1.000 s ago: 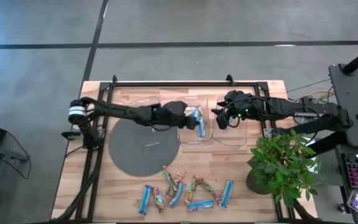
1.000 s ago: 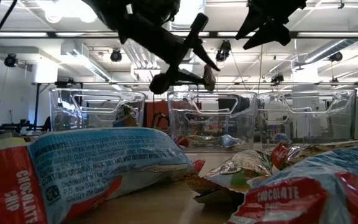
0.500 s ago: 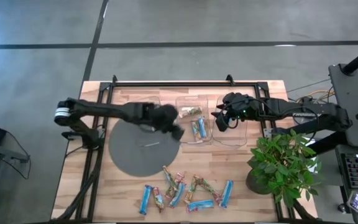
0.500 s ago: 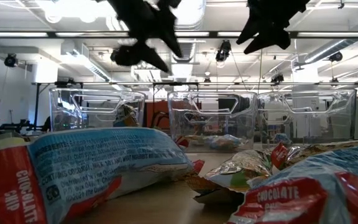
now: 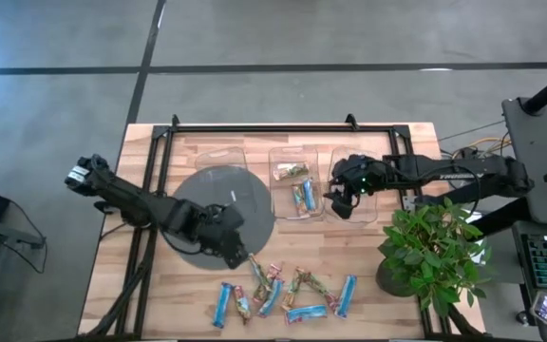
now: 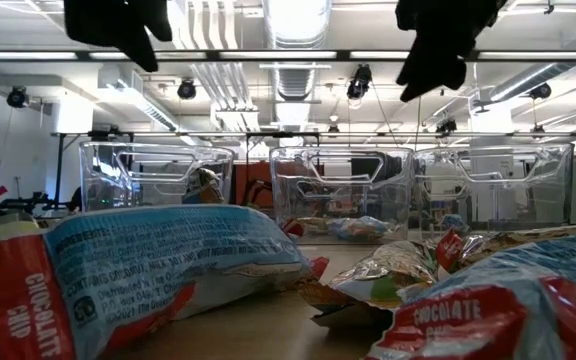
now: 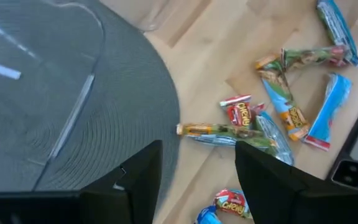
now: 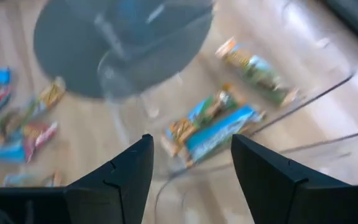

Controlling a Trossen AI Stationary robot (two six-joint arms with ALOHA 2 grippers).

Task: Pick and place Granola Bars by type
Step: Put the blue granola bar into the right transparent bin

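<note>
Over the grey round mat's point(image 5: 218, 204) edge, my left end effector point(image 5: 238, 249) hangs wide and empty, near the granola bars point(image 5: 283, 290) on the table point(image 5: 160, 294), ready for picking one.

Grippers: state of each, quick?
Left gripper: open, empty, above the mat's edge.
Right gripper: open, empty, over the bins.
</note>
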